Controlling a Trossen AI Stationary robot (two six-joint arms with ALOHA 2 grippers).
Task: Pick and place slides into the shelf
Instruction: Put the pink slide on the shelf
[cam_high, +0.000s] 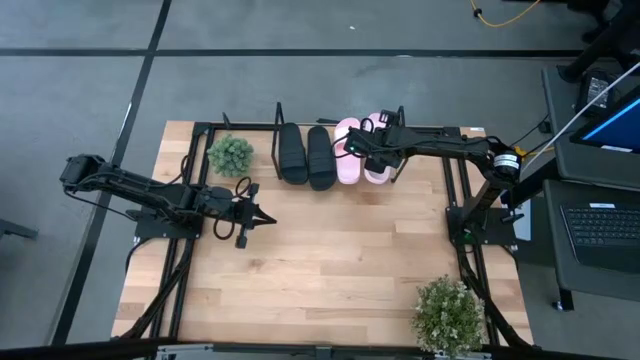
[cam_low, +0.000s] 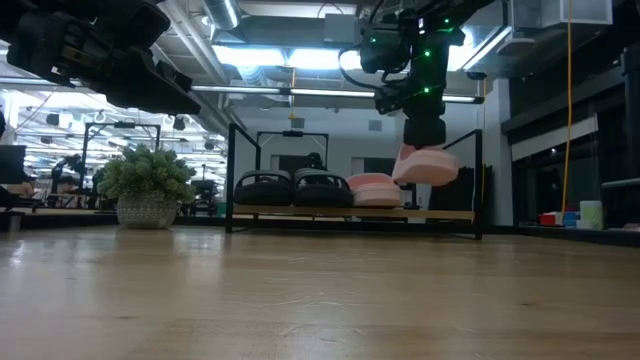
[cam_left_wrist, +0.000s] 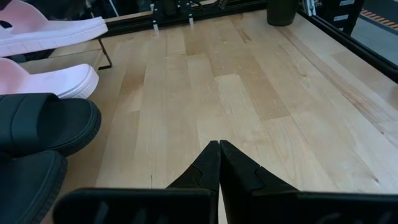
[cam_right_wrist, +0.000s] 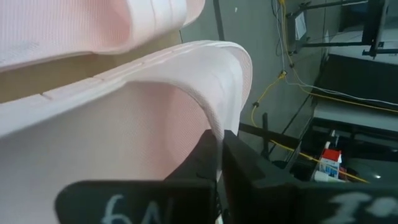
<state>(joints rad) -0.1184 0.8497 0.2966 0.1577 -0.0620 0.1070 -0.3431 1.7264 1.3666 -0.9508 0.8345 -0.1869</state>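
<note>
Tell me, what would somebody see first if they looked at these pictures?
Probably the right pincer shut on a pink slide, holding it tilted in the air over the right end of the shelf. Two black slides and another pink slide already sit in the shelf, while the left pincer is shut over the bare table.

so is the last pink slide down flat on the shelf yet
Not yet: the last pink slide hangs tilted in the right gripper, above the shelf.
</note>
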